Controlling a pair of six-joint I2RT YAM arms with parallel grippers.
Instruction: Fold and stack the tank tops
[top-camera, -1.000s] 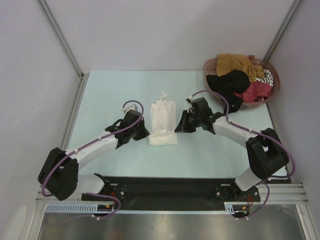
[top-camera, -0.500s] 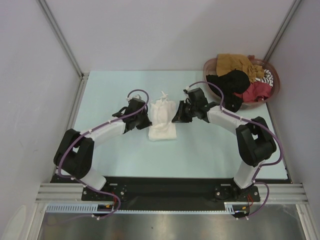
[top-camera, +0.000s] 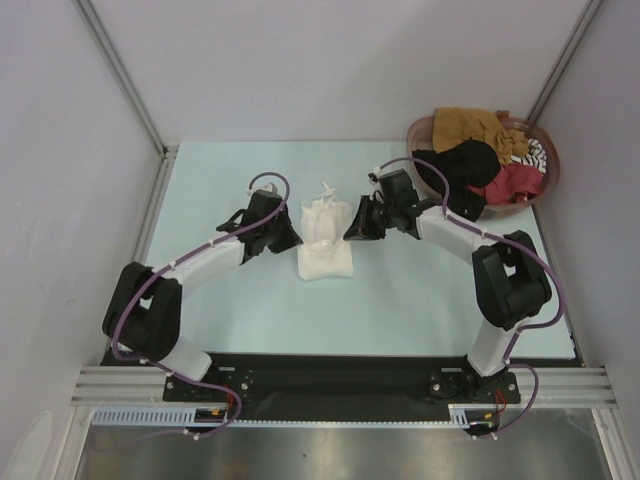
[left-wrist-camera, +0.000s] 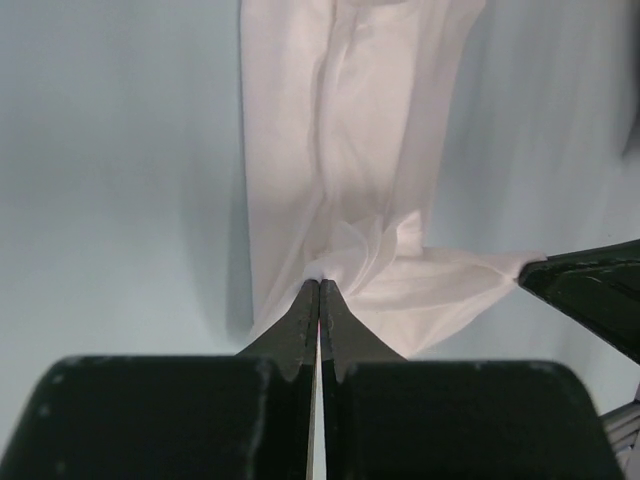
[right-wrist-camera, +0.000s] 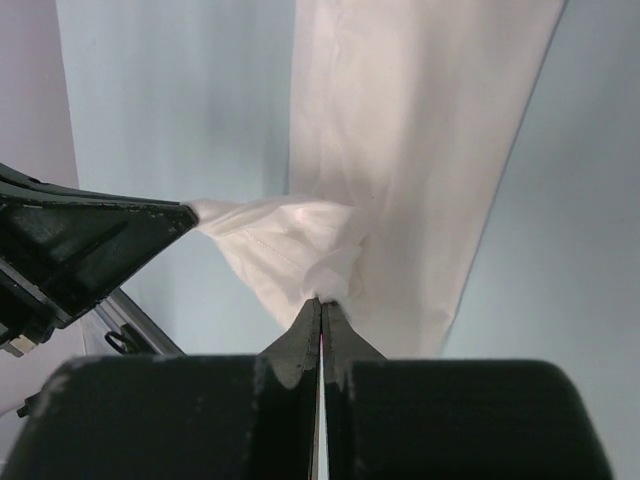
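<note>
A pale blue-green table (top-camera: 420, 300) fills the walled work cell, with two black-and-white arms reaching in from its near edge. The left arm (top-camera: 200, 270) and the right arm (top-camera: 460, 240) bend toward each other at the table's middle. At the far right corner sits a round reddish-brown basket (top-camera: 411, 140) heaped with tank tops: a large black one (top-camera: 460, 165), a mustard-brown one (top-camera: 470, 125), a red one (top-camera: 515, 180) and a black-and-white striped one (top-camera: 537, 152).

The white tank top (top-camera: 325, 245) lies apart from that heap, a narrow strip running away from the arms in the centre of the table, directly between the two grippers. The left gripper (top-camera: 288, 235) is pinched tight on a bunched fold at the strip's left side, with no gap between its fingers. The right gripper (top-camera: 352, 228) is clamped the same way on the opposite side. In both wrist views a flap of white cloth stretches from one closed tip to the other.
</note>
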